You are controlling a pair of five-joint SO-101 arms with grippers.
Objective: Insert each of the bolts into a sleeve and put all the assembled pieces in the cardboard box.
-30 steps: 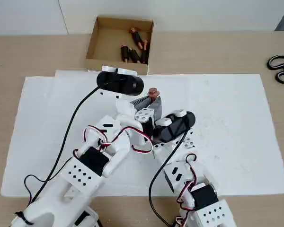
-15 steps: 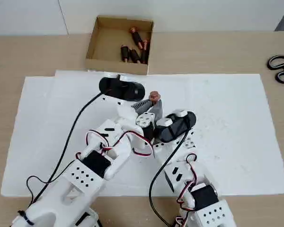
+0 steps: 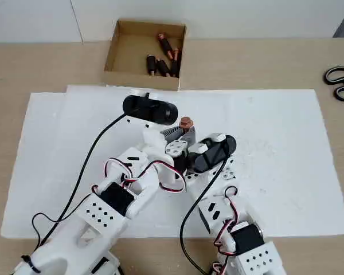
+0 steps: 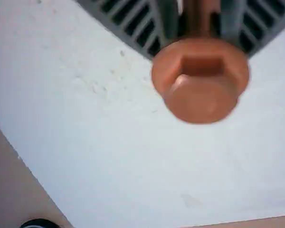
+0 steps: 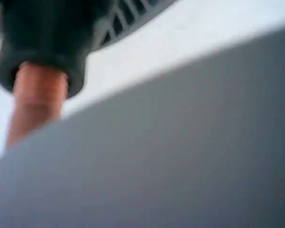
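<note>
The cardboard box (image 3: 117, 54) stands open at the far edge of the tabletop (image 3: 246, 63), touching the rim of a white foam sheet (image 3: 275, 143). Several assembled pieces (image 3: 162, 60), dark sleeves with copper bolts in them, lie together against one wall; the rest of the box floor is bare. Over the middle of the sheet, near the box, the left gripper (image 4: 199, 16) has its grey ribbed fingers (image 4: 128, 19) clenched on the shaft of a copper bolt (image 3: 186, 122), whose head points up. In the right wrist view the copper shaft comes out of a dark sleeve (image 5: 38, 42). The right gripper (image 3: 189, 150) sits just beside; its grasp cannot be told. Scissors (image 3: 339, 82) lie at the tabletop's right edge, well apart. A white wall (image 3: 218, 17) rises behind.
</note>
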